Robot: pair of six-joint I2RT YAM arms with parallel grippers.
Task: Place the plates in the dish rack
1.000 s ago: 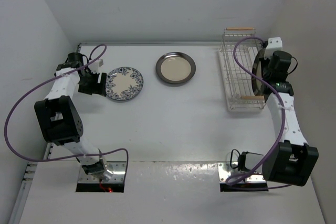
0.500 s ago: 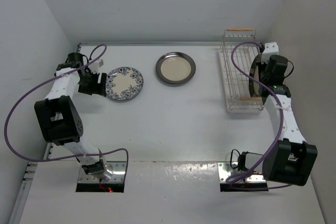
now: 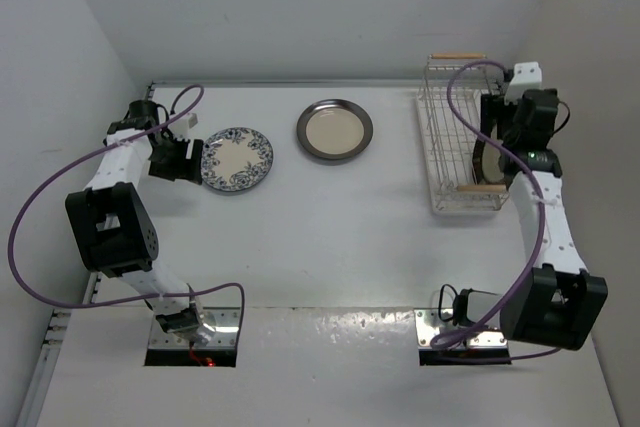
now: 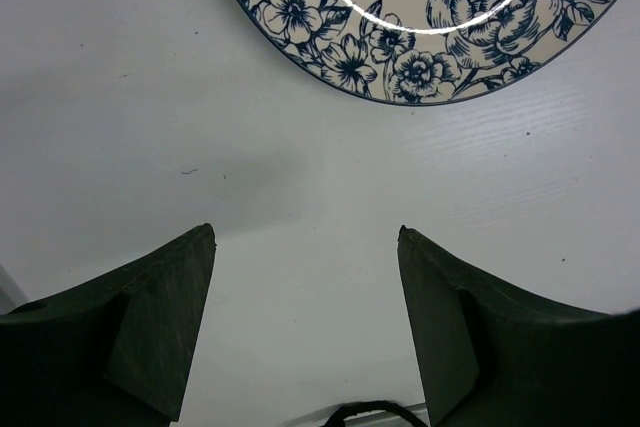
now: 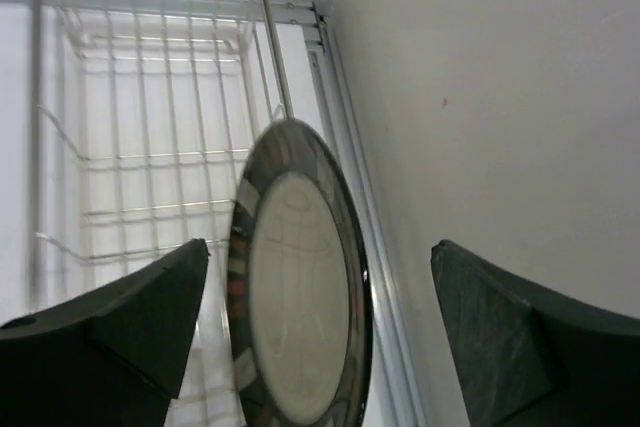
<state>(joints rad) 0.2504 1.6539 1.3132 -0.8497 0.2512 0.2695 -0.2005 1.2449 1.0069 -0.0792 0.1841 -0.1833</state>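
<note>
The blue floral plate (image 3: 238,159) lies flat on the table, its rim (image 4: 400,17) just ahead of my open left gripper (image 3: 186,160) (image 4: 306,229), which holds nothing. The plate with the plain grey-brown rim (image 3: 334,130) lies flat at the middle back. The dish rack (image 3: 452,137) stands at the right. The striped-rim plate (image 5: 300,297) (image 3: 482,154) stands on edge at the rack's right side. It sits between the spread fingers of my right gripper (image 5: 320,244) (image 3: 497,137), which touch neither face. The plate's foot is hidden.
The right wall (image 5: 520,97) runs close beside the rack and the right arm. A metal rail (image 5: 345,97) lines the table edge there. The left arm's purple cable (image 3: 60,182) loops over the left side.
My right gripper has opened and let go of the striped-rim plate, which now stands on edge in the rack. The right wrist has pulled back a little. The left arm has not moved.
</note>
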